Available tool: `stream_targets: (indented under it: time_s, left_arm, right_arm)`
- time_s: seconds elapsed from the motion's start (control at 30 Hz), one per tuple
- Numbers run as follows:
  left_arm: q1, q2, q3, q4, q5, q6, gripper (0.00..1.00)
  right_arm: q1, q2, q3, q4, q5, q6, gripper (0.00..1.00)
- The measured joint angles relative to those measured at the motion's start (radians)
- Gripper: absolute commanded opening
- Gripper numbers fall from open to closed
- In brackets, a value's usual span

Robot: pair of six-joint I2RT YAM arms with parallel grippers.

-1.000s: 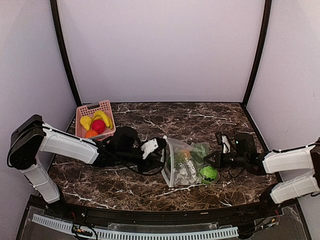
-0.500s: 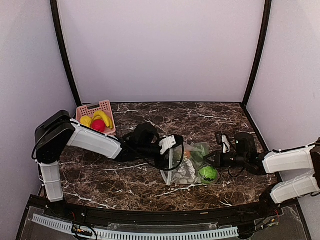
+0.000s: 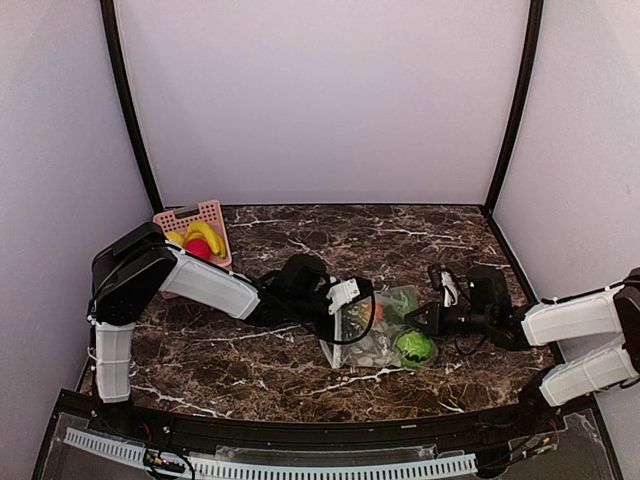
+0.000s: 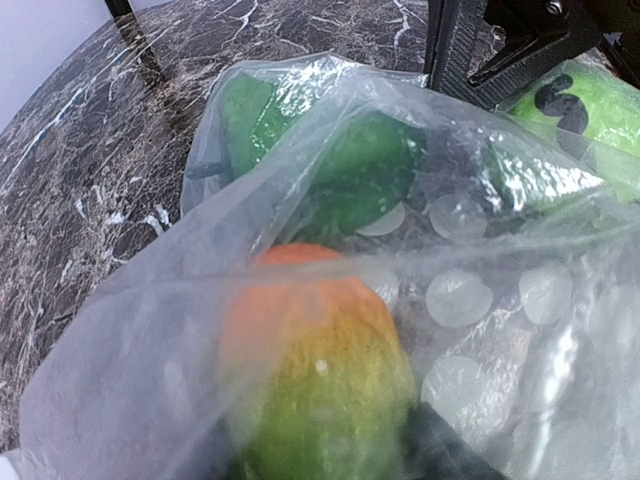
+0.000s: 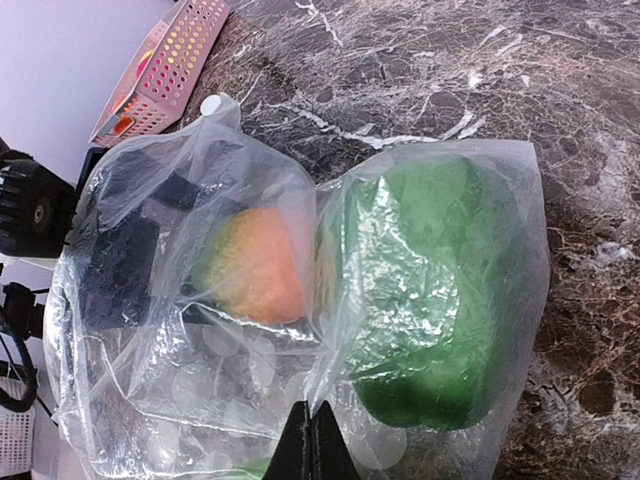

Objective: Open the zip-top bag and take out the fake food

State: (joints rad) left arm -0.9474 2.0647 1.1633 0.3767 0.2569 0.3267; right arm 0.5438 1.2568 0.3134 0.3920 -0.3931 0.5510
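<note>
Since earlier, my left gripper (image 3: 350, 304) has pushed into the bag (image 3: 375, 346); it is a little over half open. Right gripper (image 5: 310, 438) pinches the limp, slick film, fingers closed; the hard orange fruit (image 4: 320, 360) is what to grasp.

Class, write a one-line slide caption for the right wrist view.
Clear bag on the table, holding an orange fruit and a green pepper, its edge pinched by the right claw.

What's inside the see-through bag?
Through the zip-top bag you can see an orange-and-green fruit and a big green piece. Crinkled plastic and glare hide whatever else lies lower down.
</note>
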Motion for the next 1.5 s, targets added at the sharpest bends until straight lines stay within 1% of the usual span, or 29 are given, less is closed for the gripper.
stream_targets:
  time_s: [0.03,0.07,0.13,0.27,0.4,0.53,0.7,0.87,1.0,1.17,1.23,1.37,1.5]
  left_arm:
    - [0.000,0.000,0.001,-0.002,-0.002,0.000,0.54]
    - [0.000,0.000,0.001,-0.002,-0.003,-0.001,0.48]
    - [0.000,0.000,0.001,-0.002,-0.006,-0.002,0.42]
    - [0.000,0.000,-0.008,0.014,-0.018,-0.005,0.32]
    - [0.000,-0.028,-0.053,0.034,-0.031,-0.006,0.27]
    - [0.000,-0.106,-0.148,0.036,-0.036,-0.021,0.26]
    - [0.000,-0.192,-0.217,0.040,-0.025,-0.044,0.26]
    - [0.000,-0.295,-0.257,0.027,-0.010,-0.077,0.26]
    - [0.000,-0.365,-0.262,0.001,-0.003,-0.123,0.26]
    - [0.016,-0.453,-0.291,-0.087,-0.044,-0.192,0.25]
    - [0.046,-0.497,-0.328,-0.114,-0.064,-0.222,0.26]
    - [0.179,-0.612,-0.428,-0.147,-0.105,-0.305,0.27]
    - [0.294,-0.708,-0.451,-0.155,-0.154,-0.361,0.28]
  right_arm:
    - [0.000,0.003,0.000,0.004,0.000,0.000,0.00]
    - [0.000,0.006,0.000,0.006,0.000,0.000,0.00]
    - [0.000,0.010,0.000,0.008,0.000,0.000,0.00]
    - [0.000,0.009,0.000,0.008,0.002,0.000,0.00]
    - [-0.005,0.001,0.000,0.000,0.009,0.000,0.00]
    - [-0.015,-0.029,-0.007,-0.009,0.021,0.000,0.00]
    - [-0.021,-0.040,-0.021,-0.021,0.035,0.001,0.00]
    - [-0.023,-0.040,-0.024,-0.026,0.044,0.004,0.00]
    - [-0.023,-0.040,-0.024,-0.026,0.048,0.004,0.00]
    - [-0.023,-0.040,-0.024,-0.026,0.051,0.004,0.00]
    - [-0.023,-0.040,-0.024,-0.026,0.051,0.004,0.00]
    - [-0.023,-0.039,-0.024,-0.026,0.050,0.004,0.00]
    - [-0.024,-0.037,-0.024,-0.023,0.047,0.005,0.00]
